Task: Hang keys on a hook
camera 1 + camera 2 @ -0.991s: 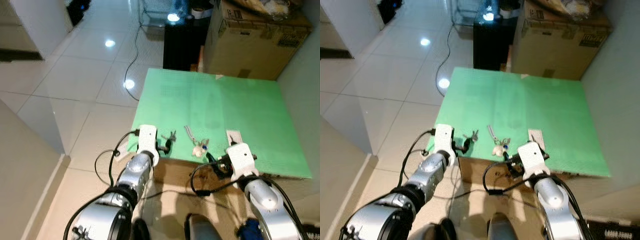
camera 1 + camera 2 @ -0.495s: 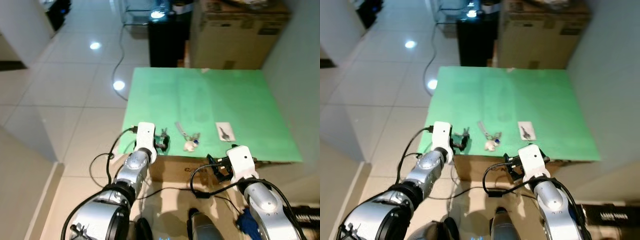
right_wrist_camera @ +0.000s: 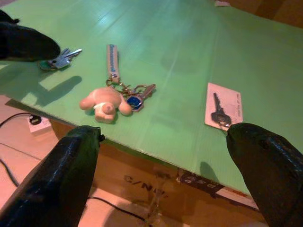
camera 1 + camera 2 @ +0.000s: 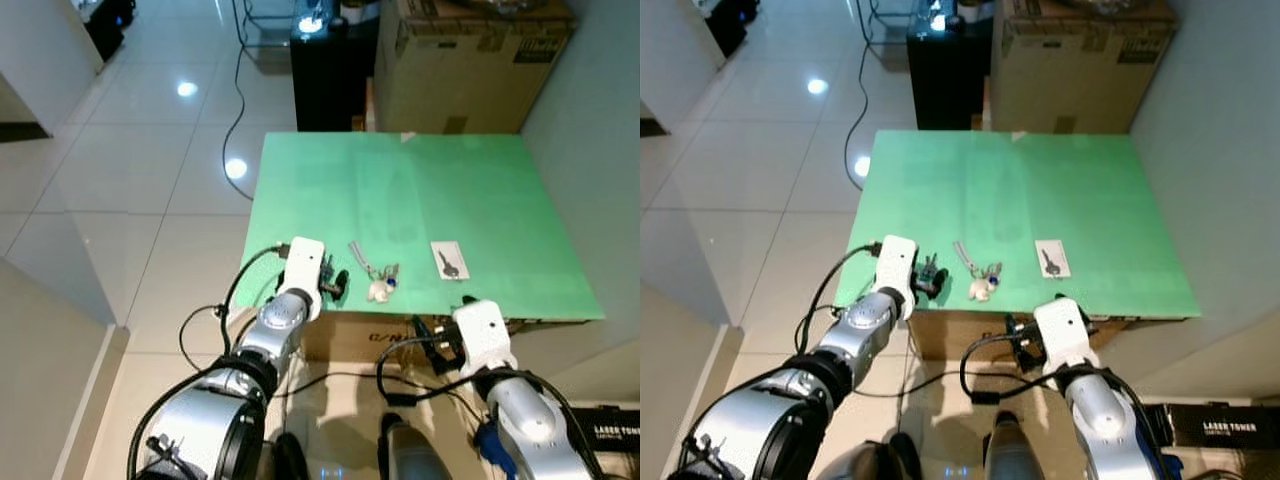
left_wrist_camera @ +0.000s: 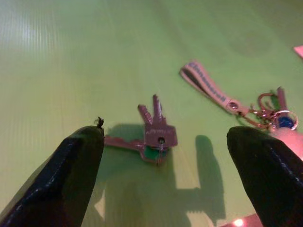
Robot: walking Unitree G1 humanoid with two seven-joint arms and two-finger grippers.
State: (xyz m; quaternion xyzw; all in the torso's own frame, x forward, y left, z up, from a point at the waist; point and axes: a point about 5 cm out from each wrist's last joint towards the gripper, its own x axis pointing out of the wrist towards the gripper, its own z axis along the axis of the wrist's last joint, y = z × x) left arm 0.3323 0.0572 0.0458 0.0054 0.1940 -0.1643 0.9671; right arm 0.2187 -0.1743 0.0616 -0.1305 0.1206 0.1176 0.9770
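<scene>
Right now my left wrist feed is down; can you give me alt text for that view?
The left gripper is open, its two black fingers spread on either side of a small bunch of keys lying flat on the green table. Further along lies a second key set with a pale strap.

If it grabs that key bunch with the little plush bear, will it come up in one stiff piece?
Probably not. The key bunch with the cream plush bear joins a fabric strap, metal rings and a key, so it would likely dangle. The bear looks soft and squashy. Lying flat on the green table, it seems unlikely to roll.
</scene>
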